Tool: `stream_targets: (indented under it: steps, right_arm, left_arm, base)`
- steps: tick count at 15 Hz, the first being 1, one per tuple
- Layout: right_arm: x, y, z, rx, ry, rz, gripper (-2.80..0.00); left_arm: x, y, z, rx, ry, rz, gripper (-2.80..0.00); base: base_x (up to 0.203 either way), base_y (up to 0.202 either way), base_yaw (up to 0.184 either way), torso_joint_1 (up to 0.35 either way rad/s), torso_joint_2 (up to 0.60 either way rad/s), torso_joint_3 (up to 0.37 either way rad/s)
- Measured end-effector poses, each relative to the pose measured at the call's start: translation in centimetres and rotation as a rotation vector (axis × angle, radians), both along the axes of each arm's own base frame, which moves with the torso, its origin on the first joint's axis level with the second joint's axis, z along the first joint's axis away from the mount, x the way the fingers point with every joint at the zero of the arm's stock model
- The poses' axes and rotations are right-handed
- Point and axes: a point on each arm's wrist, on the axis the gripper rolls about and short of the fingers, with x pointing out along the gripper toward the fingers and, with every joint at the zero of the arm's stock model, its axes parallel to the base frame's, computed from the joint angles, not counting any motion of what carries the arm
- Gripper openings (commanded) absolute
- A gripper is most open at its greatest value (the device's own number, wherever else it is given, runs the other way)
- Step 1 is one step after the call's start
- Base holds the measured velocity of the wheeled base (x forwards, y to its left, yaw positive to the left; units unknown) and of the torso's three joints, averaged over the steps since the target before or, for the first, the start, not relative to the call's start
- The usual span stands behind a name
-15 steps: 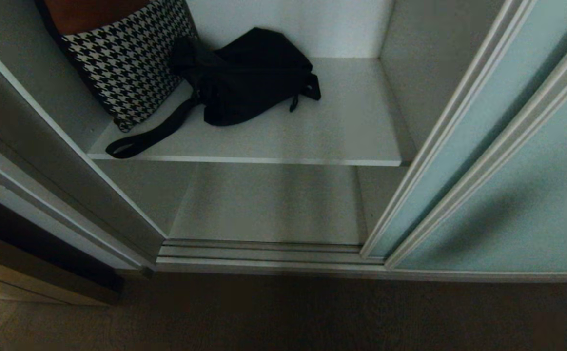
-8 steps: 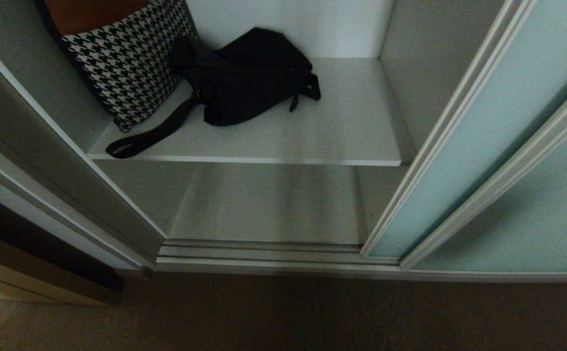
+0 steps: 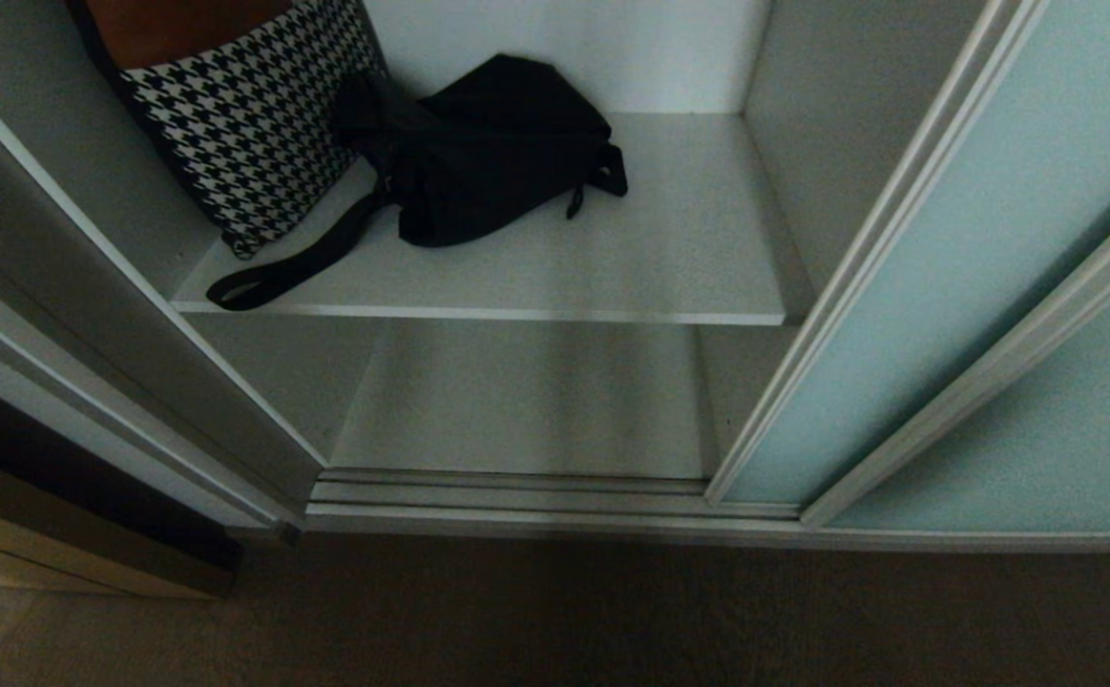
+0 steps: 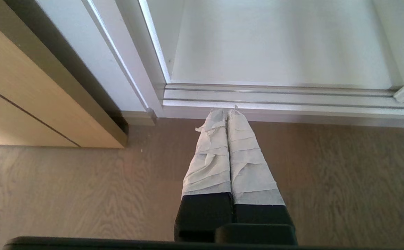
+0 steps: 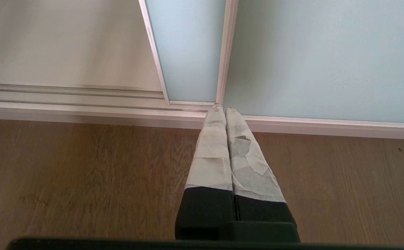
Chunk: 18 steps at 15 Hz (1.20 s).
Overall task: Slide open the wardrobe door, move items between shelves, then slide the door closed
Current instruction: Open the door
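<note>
With the frosted pale blue-green sliding glass door (image 3: 936,239) drawn aside to the right and the soft black bag (image 3: 488,153) on the matt white upper shelf (image 3: 612,277), left gripper (image 4: 228,114) and right gripper (image 5: 221,109), jaws closed and empty near the floor, should open before reaching for the bulky body, not the strap

Left pincer (image 4: 227,111) and right pincer (image 5: 221,108) both point downward, wrapped fingers pressed together, holding nothing, lower centre of frame.
</note>
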Motion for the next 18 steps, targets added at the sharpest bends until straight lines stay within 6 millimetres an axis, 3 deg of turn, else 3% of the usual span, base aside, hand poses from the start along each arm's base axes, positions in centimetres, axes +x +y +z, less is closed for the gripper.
stream_targets:
  steps: [18]
  right_arm:
    - [0.00, 0.00, 0.00, 0.000, 0.000, 0.000, -2.80]
  left_arm:
    - [0.00, 0.01, 0.02, -0.019, -0.001, 0.002, -2.80]
  base:
    - [0.000, 0.000, 0.000, 0.000, 0.00, 0.000]
